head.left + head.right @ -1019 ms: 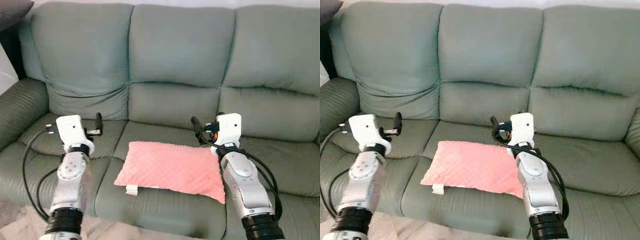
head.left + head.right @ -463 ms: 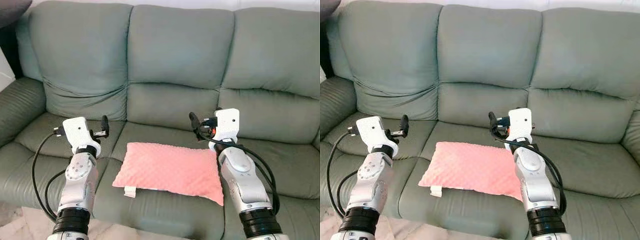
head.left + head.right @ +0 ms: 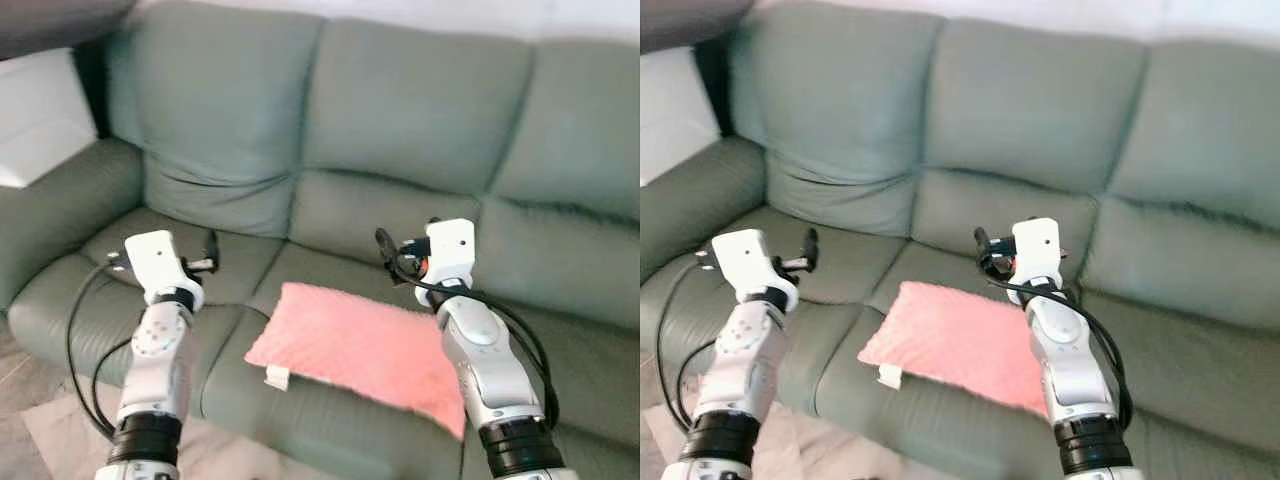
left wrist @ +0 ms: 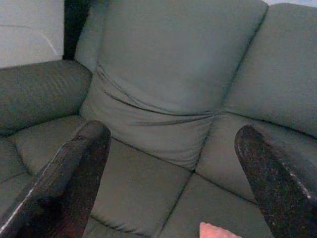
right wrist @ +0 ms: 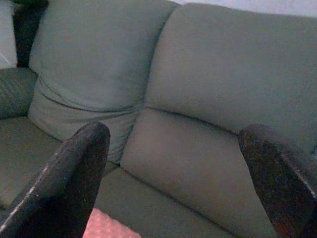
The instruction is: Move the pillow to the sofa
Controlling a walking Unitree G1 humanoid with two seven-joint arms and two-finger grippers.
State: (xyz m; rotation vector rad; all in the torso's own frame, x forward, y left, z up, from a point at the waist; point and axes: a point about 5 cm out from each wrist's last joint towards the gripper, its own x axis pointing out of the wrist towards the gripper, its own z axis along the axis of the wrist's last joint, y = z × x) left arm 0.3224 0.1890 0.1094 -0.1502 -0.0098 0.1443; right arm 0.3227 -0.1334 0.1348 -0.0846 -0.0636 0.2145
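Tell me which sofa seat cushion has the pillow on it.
The middle seat cushion: the pink pillow lies flat on it, between both open grippers; the other seats hold none.

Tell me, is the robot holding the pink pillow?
No, the pink pillow lies flat on the sofa seat, and both the left end effector and right end effector are open and empty above it.

The grey-green three-seat sofa [image 3: 420, 110] carries a single thing on its cushions — a pink dimpled pillow [image 3: 360, 345] lying flat on the middle seat, one corner near the front edge, a small white tag at that corner.
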